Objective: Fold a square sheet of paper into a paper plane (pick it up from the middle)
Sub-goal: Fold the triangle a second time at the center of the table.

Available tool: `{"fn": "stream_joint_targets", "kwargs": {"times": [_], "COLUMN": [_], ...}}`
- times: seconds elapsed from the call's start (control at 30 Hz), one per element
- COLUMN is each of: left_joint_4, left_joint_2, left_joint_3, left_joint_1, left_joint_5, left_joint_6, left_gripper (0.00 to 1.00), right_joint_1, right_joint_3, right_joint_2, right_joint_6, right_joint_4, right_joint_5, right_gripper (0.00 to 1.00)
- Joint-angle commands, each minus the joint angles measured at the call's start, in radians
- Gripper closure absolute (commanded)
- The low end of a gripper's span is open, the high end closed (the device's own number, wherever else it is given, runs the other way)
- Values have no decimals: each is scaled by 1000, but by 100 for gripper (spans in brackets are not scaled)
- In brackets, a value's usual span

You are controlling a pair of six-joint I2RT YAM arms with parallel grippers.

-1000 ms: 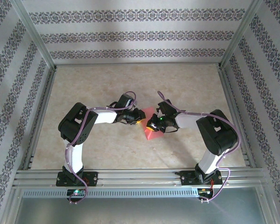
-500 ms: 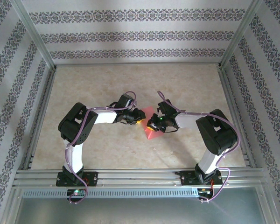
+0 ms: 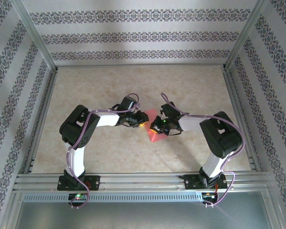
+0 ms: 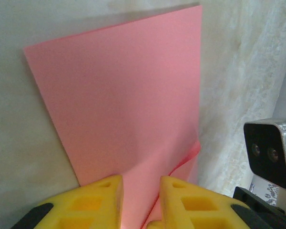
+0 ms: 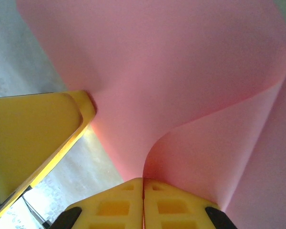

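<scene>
Near the middle of a beige marbled table (image 3: 133,86), the right pincer (image 5: 143,183) is pinched shut on a curled-up fold of the thin pink-red square sheet of paper (image 4: 119,90), while the left pincer (image 4: 140,183), jaws narrowly parted, straddles that sheet's edge.

Beige marbled table (image 3: 109,152); pink paper (image 3: 157,137) seemingly resting there.
</scene>
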Motion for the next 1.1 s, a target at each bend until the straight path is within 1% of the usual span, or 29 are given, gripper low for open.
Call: {"fn": "stream_joint_targets", "kwargs": {"times": [0.0, 0.5, 1.07], "left_joint_4": [-69, -75, -80], "left_joint_2": [56, 53, 55], "left_joint_3": [-32, -34, -24], "left_joint_1": [8, 8, 7], "left_joint_5": [-29, -34, -30], "left_joint_6": [2, 3, 8], "left_gripper": [73, 73, 73], "right_joint_1": [9, 6, 7], "right_joint_3": [9, -8, -6], "right_joint_2": [20, 15, 35], "right_joint_6": [15, 17, 1], "right_joint_4": [18, 12, 38], "right_joint_5": [21, 39, -10], "right_gripper": [91, 91, 90]}}
